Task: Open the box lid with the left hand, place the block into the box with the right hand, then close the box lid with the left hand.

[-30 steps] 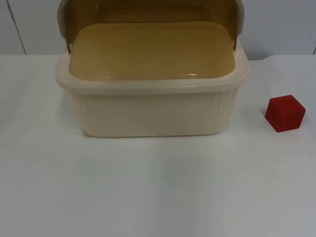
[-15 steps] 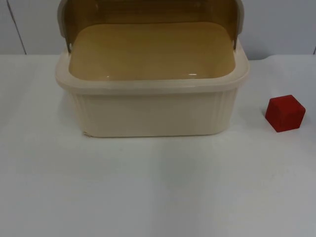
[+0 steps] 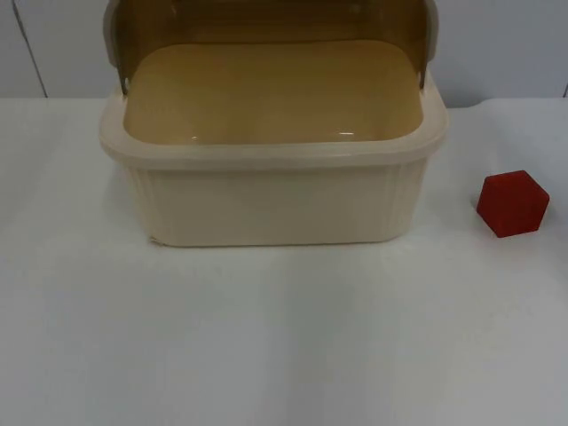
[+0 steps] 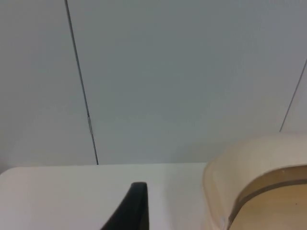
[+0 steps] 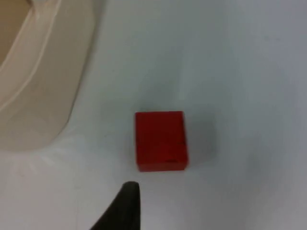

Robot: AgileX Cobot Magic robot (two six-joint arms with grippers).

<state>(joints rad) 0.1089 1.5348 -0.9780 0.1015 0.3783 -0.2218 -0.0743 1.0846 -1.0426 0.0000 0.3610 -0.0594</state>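
A cream ribbed box [image 3: 266, 153] stands at the middle back of the table. Its brown see-through lid [image 3: 266, 18] is swung up behind the opening, and the inside is bare. A red block [image 3: 512, 203] lies on the table to the right of the box, apart from it. In the right wrist view, one black fingertip [image 5: 123, 206] of my right gripper hangs above the table close to the red block [image 5: 160, 140], without touching it. In the left wrist view, a black fingertip [image 4: 132, 208] of my left gripper is beside the lid's cream frame [image 4: 249, 158].
The white table top [image 3: 284, 337] stretches wide in front of the box. The grey partition wall [image 4: 168, 72] rises right behind the box. The box's rounded wall [image 5: 43, 72] lies near the block.
The box and its raised lid have not moved. The red block stays in place, and its top looks slightly darker than before.
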